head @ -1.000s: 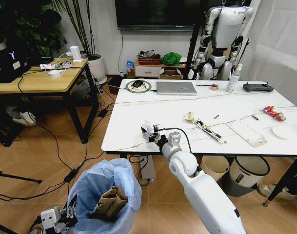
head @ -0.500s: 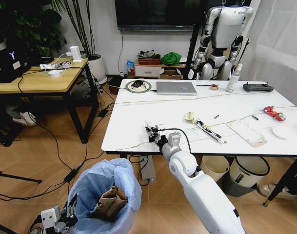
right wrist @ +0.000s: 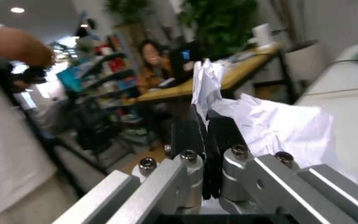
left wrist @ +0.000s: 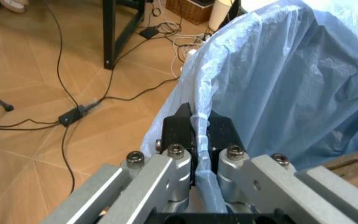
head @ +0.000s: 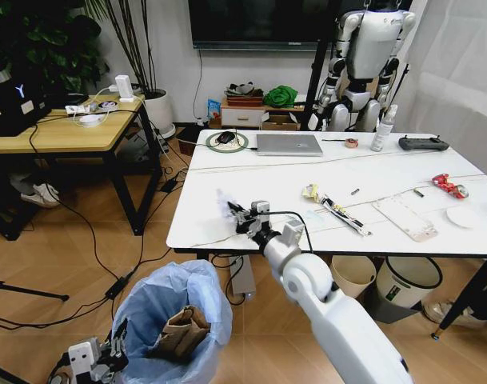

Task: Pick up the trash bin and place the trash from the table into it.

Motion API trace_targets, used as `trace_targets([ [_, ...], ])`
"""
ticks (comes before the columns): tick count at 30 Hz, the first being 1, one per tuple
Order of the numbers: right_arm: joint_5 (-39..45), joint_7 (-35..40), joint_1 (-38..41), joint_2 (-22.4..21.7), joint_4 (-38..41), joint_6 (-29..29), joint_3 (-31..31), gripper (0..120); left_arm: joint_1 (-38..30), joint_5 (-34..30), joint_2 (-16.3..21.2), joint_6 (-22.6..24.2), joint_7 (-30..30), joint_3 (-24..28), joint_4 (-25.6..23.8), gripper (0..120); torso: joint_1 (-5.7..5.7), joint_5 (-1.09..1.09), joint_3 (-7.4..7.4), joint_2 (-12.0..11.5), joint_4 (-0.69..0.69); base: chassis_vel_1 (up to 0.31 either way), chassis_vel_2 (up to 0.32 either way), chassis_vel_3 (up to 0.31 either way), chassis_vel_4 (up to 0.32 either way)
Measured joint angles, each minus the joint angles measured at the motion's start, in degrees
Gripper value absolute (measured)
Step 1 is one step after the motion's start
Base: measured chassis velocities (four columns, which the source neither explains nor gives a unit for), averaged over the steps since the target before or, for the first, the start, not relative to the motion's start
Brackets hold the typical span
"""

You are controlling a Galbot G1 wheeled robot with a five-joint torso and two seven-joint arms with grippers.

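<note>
Since a second ago the right gripper (head: 241,216) has lifted off the table (head: 387,180) and swung toward the near-left corner, taking the crumpled white paper (head: 225,203) up with it — the wad now hangs in the air over the table's front edge. From the right wrist the fingers (right wrist: 219,133) are clamped together on the paper (right wrist: 272,126), which bulges out past them. The left gripper (head: 113,350) sits low at the bottom left, its fingers (left wrist: 182,128) pinched tight on the rim of the trash bin (head: 173,316), with the light-blue bag (left wrist: 278,79) squeezed between them. The bin is held just in front of the table's near edge, a torn brown cardboard strip (head: 179,330) already inside. More trash lies on the table well to the right — colourful wrappers (head: 335,206), a flat white packet (head: 405,218) and a crushed red can (head: 449,186).
</note>
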Motion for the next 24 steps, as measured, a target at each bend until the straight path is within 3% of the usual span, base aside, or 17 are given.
trace_targets([
  [6,1.8,-3.1,-3.4,-7.0,7.5,3.1,-9.2,0,0.1,-0.3,0.1,0.4,0.0,-0.2,-0.7,0,0.00,0.00,0.00,0.0,-0.01,0.000,0.000,0.000,0.000],
  [12,0.2,-5.7,-4.8,-10.8,8.4,4.7,-15.7,0,0.0,-0.3,-0.1,0.9,-0.2,-0.1,-1.3,0,0.00,0.01,0.00,0.0,0.00,0.000,0.000,0.000,0.000],
  [24,0.4,-7.4,-7.5,-14.9,11.4,5.4,-18.7,0,0.0,-2.3,-0.4,3.6,-2.3,0.9,-2.7,0,0.00,0.00,0.01,0.0,-0.01,0.000,0.000,0.000,0.000],
])
